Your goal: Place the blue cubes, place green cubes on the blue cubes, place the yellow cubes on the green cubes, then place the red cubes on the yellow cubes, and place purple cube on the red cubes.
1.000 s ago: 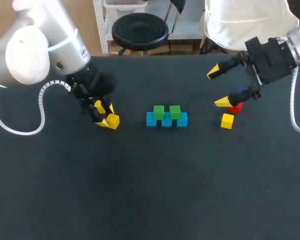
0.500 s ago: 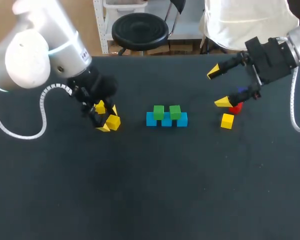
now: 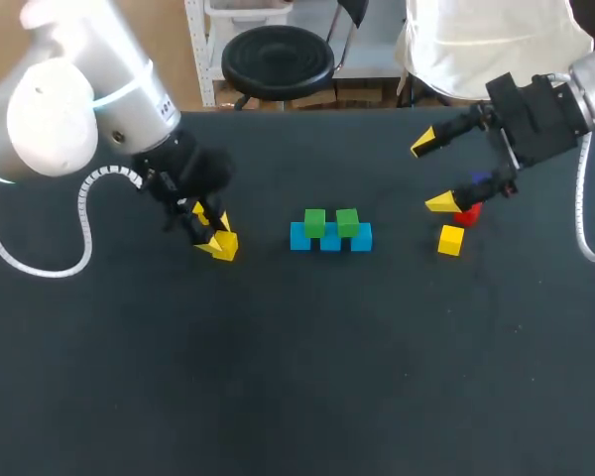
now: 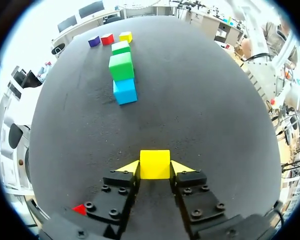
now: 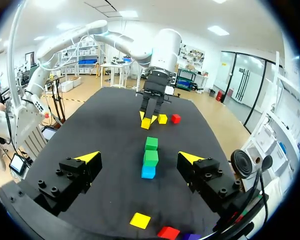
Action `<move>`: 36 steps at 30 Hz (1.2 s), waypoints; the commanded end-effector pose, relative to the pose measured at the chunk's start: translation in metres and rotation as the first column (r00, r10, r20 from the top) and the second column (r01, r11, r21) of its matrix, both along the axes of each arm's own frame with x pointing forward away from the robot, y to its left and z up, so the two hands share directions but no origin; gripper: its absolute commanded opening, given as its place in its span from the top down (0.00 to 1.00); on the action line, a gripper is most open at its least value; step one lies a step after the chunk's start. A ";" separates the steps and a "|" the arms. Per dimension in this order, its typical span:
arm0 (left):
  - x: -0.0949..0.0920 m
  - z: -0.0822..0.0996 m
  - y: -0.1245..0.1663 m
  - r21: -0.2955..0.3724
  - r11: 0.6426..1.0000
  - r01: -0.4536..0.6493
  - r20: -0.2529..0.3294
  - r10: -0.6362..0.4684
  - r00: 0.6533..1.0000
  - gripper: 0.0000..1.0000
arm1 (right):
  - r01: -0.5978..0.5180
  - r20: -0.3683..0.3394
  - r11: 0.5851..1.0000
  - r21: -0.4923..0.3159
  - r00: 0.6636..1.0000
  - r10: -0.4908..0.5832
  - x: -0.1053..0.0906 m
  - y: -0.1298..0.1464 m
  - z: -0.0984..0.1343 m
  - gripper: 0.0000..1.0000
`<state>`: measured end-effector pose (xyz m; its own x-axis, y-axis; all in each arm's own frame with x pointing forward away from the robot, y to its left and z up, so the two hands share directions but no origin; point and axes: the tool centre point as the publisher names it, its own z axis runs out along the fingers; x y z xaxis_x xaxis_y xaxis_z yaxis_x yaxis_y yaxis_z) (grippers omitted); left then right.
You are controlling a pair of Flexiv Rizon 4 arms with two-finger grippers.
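The black tabletop (image 3: pixel 278 377) carries a row of blue cubes (image 3: pixel 330 241) at its middle, with two green cubes (image 3: pixel 315 222) on top. To their left, the left tool (image 4: pixel 155 167) pinches a yellow cube (image 4: pixel 155 160). The right tool (image 3: pixel 432 174) hangs spread near a red cube (image 3: pixel 466 215).

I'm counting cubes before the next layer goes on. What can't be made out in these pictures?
Head view: the red cube and part of the spare yellow cube beside the left hand are hidden under the left arm.
Left wrist view: the blue row is end-on; its nearest cube hides the others.
Right wrist view: the purple cube is cut off by the rim.
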<state>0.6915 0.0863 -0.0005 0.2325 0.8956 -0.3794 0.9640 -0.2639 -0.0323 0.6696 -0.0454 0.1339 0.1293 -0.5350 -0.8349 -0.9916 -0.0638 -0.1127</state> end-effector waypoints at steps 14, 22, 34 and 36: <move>-0.007 0.025 -0.016 -0.014 0.991 -0.132 -0.033 0.131 0.991 1.00 | 0.000 0.000 1.000 -0.001 1.000 0.000 0.000 0.000 0.000 0.00; -0.006 0.043 -0.030 -0.035 0.988 -0.148 -0.015 0.147 0.989 1.00 | 0.000 0.000 1.000 -0.001 1.000 0.000 0.000 0.000 0.000 0.00; -0.006 0.043 -0.030 -0.035 0.988 -0.148 -0.015 0.147 0.989 1.00 | 0.000 0.000 1.000 -0.001 1.000 0.000 0.000 0.000 0.000 0.00; -0.006 0.043 -0.030 -0.035 0.988 -0.148 -0.015 0.147 0.989 1.00 | 0.000 0.000 1.000 -0.001 1.000 0.000 0.000 0.000 0.000 0.00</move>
